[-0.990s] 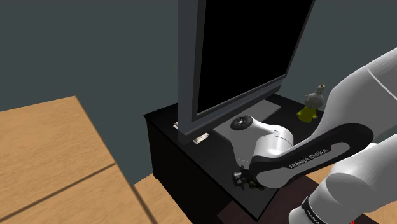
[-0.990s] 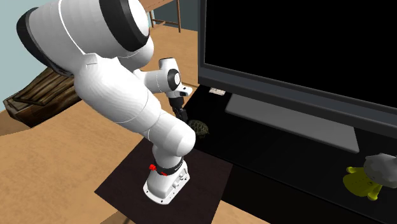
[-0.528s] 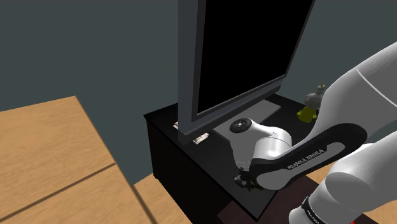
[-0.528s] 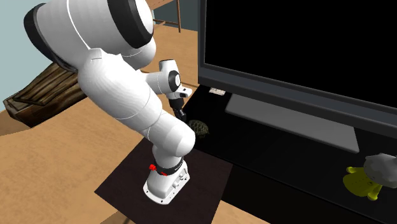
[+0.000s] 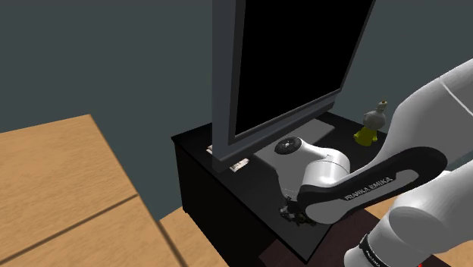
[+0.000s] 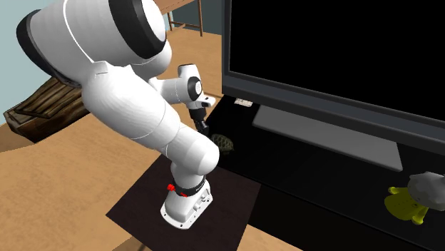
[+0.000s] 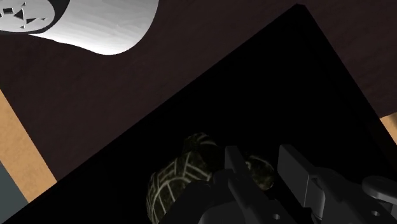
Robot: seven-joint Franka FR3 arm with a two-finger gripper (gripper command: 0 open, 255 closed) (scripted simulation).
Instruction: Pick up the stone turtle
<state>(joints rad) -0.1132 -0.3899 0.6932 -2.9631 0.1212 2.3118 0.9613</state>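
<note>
Cabinet: turtle on it.
Gripper: at turtle; clamped or not, can't tell.
Left: lift, probably.

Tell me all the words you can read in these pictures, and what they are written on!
"FRANKA EMIKA": white letters on the dark band of the robot arm, in the shoulder view.
Small white tag on the black cabinet, below the TV: too small to read.
The TV's screen is blank, with no words on it.
</note>
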